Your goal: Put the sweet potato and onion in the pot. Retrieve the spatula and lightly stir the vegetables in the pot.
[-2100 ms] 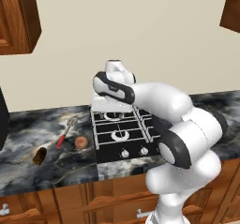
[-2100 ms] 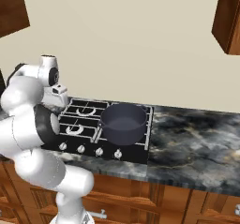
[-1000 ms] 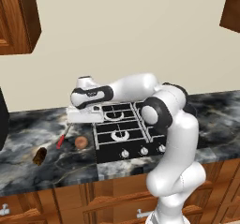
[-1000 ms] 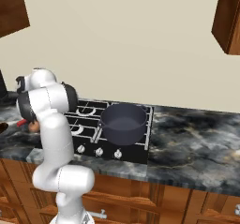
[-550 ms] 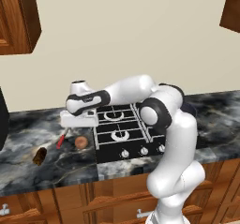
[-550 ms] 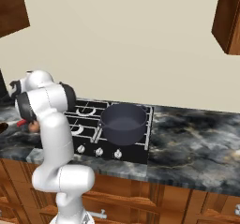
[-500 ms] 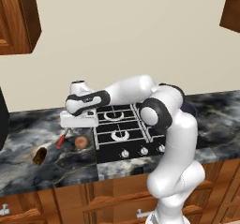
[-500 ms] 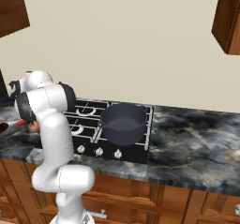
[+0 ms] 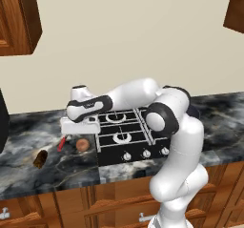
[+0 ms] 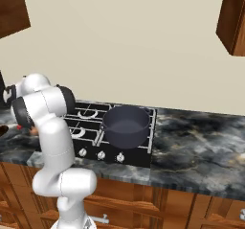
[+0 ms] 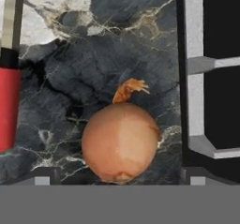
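The onion [image 11: 120,141], a round orange-brown ball with a dry tuft, lies on the dark marble counter just left of the stove. My gripper [image 11: 119,181] hangs open straight above it, one fingertip [image 11: 42,180] on each side, not touching it. From the left base view the gripper [image 9: 80,132] hovers just over the onion [image 9: 82,144]. The spatula [image 11: 9,108] lies beside the onion, red handle near, metal shaft beyond; its handle [image 9: 62,142] shows left of the onion. The sweet potato [image 9: 40,159] rests further left and nearer the counter's front. The pot [image 10: 127,125] stands on the stove's right burners.
The black stove [image 9: 126,135] with grey grates borders the onion on the right; its edge [image 11: 206,78] is close to one fingertip. Wooden cabinets hang above at both sides. Marble counter [image 10: 201,146] stretches right of the pot.
The arm has swung left from above the stove and come down over the onion. The jaws have stayed open. Onion, spatula and sweet potato have not moved.
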